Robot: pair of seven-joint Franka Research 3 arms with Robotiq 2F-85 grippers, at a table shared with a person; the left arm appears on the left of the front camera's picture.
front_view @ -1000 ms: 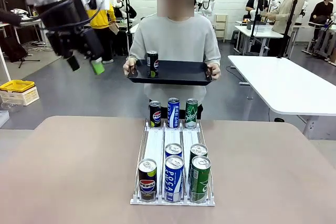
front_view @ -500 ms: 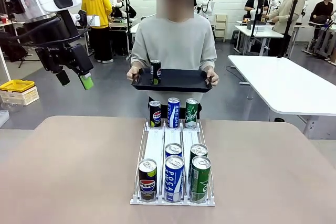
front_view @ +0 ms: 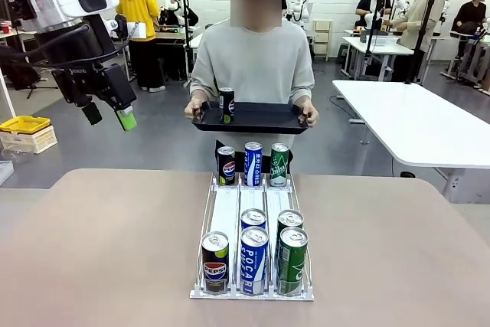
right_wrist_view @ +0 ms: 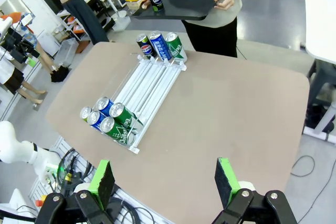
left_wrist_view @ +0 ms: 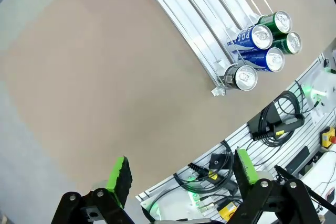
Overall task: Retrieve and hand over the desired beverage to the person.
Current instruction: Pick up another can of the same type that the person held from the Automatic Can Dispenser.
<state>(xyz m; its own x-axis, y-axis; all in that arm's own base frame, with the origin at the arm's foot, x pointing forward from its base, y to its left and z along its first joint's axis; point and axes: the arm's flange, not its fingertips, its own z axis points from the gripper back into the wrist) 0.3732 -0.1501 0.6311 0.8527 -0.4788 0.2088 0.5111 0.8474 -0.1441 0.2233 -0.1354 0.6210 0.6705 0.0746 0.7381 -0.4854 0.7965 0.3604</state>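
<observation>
The person (front_view: pixel 255 63) in a light grey sweatshirt stands at the far side holding a black tray (front_view: pixel 260 118) with a Pepsi can (front_view: pixel 227 105) upright on it. On the table a white rack (front_view: pixel 252 208) holds beverage cans in three lanes: Pepsi (front_view: pixel 215 262), blue Pocari (front_view: pixel 253 259) and green (front_view: pixel 292 259) at the near end, one of each at the far end. My left gripper (front_view: pixel 109 116) hangs open and empty, high at the left. In its wrist view the left gripper (left_wrist_view: pixel 182 170) is open above the table edge. My right gripper (right_wrist_view: pixel 164 181) is open and empty, high over the near right of the table.
A white table (front_view: pixel 417 124) stands at the right beyond my table. A yellow box (front_view: pixel 27 132) sits on the floor at the left. Cables and a rail (left_wrist_view: pixel 273 124) run along the table's near edge. Other people stand at tables far behind.
My left arm has pulled back to the left and slightly down, away from the tray, then stopped. The person has lowered the tray a little with the Pepsi can on it.
</observation>
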